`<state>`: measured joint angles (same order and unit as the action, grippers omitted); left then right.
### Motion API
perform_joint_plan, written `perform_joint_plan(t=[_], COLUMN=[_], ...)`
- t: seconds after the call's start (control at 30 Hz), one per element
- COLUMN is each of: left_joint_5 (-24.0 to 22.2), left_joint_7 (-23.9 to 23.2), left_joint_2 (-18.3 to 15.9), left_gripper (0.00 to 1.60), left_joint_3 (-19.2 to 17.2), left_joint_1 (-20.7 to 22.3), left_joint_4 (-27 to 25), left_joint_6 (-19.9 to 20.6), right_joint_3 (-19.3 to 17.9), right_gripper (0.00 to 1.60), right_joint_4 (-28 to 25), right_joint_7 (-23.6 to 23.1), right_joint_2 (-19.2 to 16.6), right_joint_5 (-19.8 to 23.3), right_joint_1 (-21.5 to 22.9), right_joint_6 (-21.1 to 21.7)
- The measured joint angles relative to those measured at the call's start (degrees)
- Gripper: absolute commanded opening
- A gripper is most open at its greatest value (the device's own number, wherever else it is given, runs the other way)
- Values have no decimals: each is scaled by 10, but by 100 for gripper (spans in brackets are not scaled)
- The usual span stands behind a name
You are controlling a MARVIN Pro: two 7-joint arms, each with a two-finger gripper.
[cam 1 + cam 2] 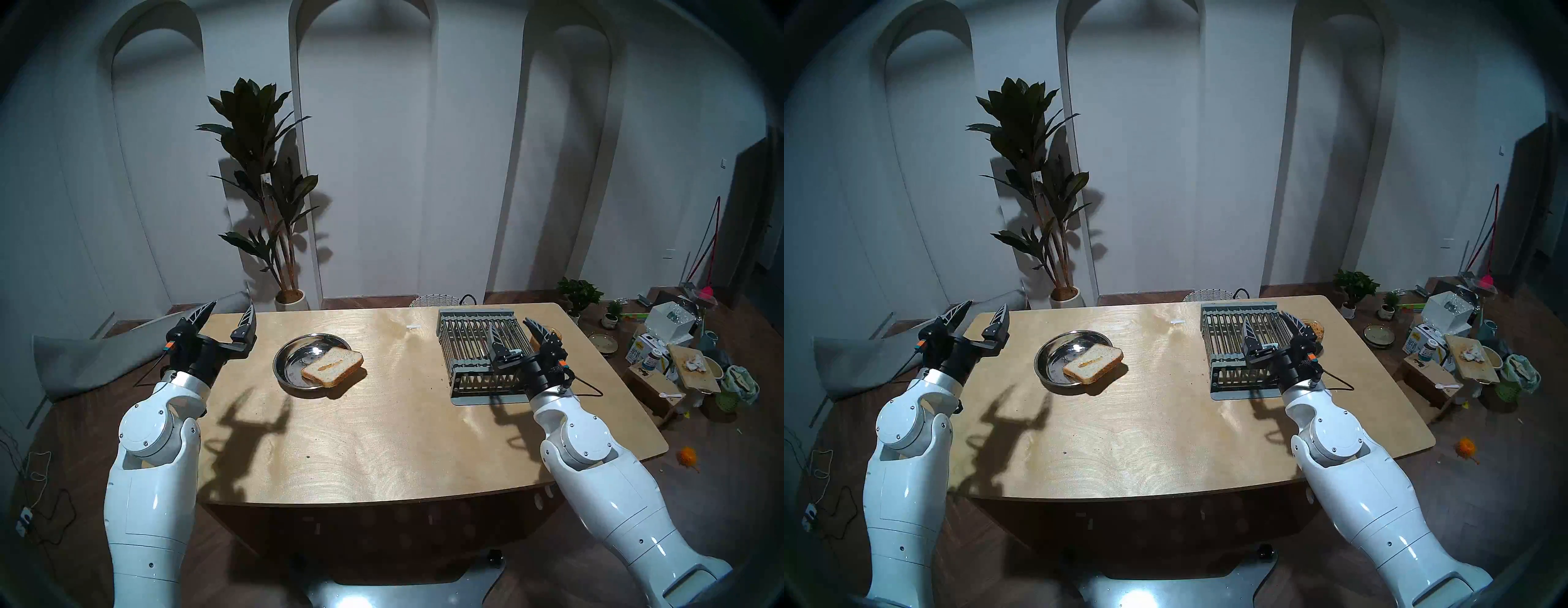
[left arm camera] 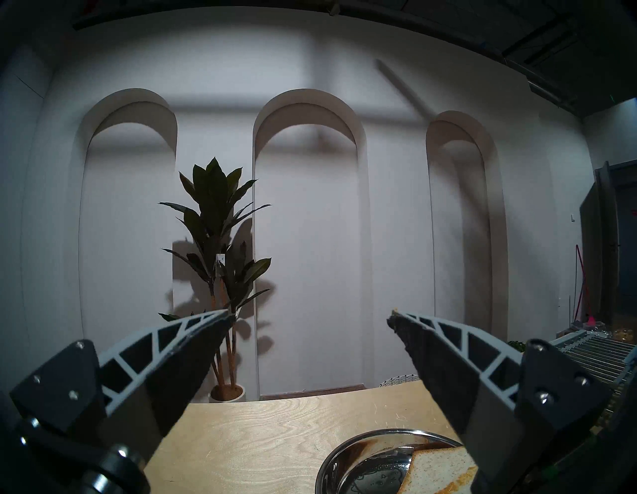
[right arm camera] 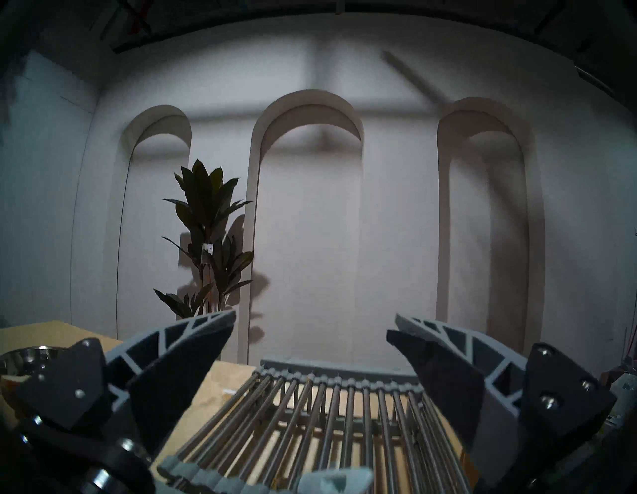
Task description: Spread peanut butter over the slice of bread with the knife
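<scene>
Steel plate (image 1: 285, 366) far left of my right claw (image 1: 515, 329) holds bread (image 1: 333, 367), tan smear (image 1: 329, 363) done | both claws spread, empty | knife (image 3: 327, 483) below, seemingly parked on rack (image 1: 471, 339) | left claw (image 1: 227, 316) idle

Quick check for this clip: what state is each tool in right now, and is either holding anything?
Left tool: open, empty, raised over the table's left edge.
Right tool: open, empty, above the grey slatted rack.
</scene>
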<state>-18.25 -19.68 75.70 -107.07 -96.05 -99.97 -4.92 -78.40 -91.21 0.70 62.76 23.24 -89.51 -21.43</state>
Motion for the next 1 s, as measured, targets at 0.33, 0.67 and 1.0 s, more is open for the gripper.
perform_joint_plan(t=[0.33,0.67,1.0], left_joint_5=[56,134,83], left_joint_7=[-11,18,45], left_joint_2=[-20,-31,-6], left_gripper=[160,160,160], left_joint_3=[31,75,43], left_joint_1=[4,43,77], left_joint_4=[-3,29,37], left_joint_6=[-11,21,75], right_joint_3=[-47,-27,6], right_gripper=[160,160,160], right_joint_4=[-71,-40,-11], right_joint_7=[14,37,54], right_joint_2=[-17,-23,-28], right_joint_5=[20,81,119], right_joint_1=[31,65,114], right_joint_6=[20,135,252])
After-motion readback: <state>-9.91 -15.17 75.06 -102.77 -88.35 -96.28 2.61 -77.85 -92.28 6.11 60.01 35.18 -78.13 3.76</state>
